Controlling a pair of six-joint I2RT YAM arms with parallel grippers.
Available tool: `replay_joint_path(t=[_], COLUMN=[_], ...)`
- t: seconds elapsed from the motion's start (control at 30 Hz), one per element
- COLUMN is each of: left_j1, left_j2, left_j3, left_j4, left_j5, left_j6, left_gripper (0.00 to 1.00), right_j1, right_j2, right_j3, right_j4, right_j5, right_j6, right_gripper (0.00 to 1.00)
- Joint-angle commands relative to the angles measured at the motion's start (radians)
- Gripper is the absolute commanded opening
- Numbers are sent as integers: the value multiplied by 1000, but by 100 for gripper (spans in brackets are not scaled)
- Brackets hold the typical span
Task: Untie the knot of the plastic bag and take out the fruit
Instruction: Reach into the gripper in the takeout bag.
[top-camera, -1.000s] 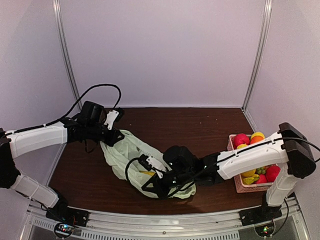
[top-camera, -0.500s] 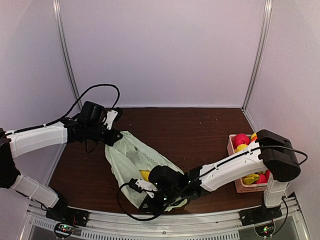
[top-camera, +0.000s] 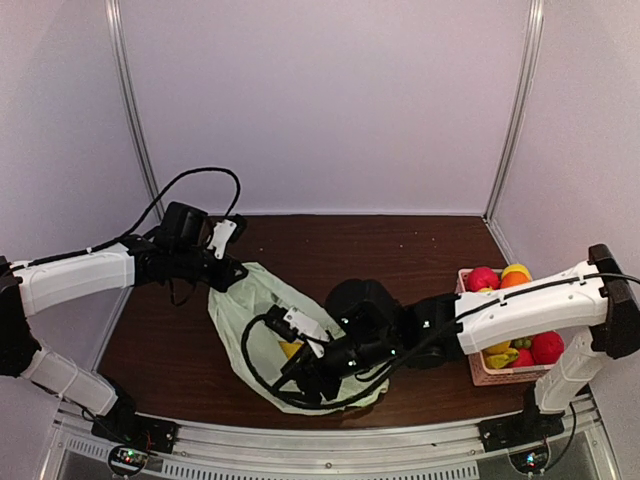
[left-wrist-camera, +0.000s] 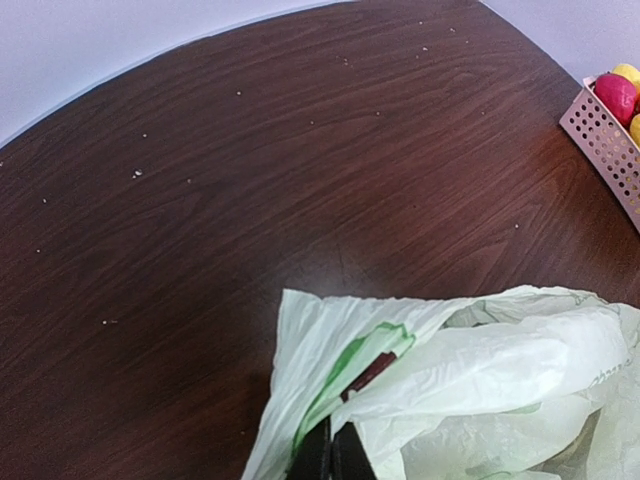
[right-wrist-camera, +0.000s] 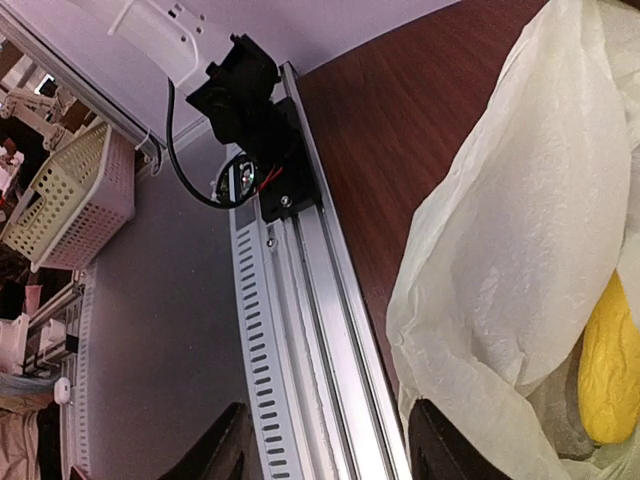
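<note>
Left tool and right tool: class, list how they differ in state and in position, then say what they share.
The left tool is shut, pinching an edge of the plastic bag. The right tool is open and grips nothing. The left tool is at the bag's far left end, while the right tool is at its near end. Both are dark and sit right by the same bag.

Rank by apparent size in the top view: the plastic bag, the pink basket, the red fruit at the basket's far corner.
Largest: plastic bag
Middle: pink basket
Smallest: red fruit
</note>
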Motion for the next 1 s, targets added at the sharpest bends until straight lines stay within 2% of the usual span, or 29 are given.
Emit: replay_joint_path(t=[0.0,0.03,0.13,0.4,0.63,0.97], left_j1=[-5,-5,-5,-5,-5,-5], left_j2=[-2,-3,-3,-3,3,18], left_j3=[7,7,7,9,9,11], left_j4=[31,30,30,30,30,30], left_j5=[29,30,32,36,43,48], left_j6=[20,21,21,23,23,27], left_gripper=[0,0,0,0,0,0], right_j1=[-39,-46,-63,-91,-144,-155], right_j2=[-43,-35,21,181,233,315], right_j3=[12,19,50,127,130,214], right_j4=[-19,-26,-54,-106,-137,-187], right_j5=[100,130,195,265,327,392], right_j6=[-7,2,30,67,81,-29], right_gripper=[56,55,40,30,29,32])
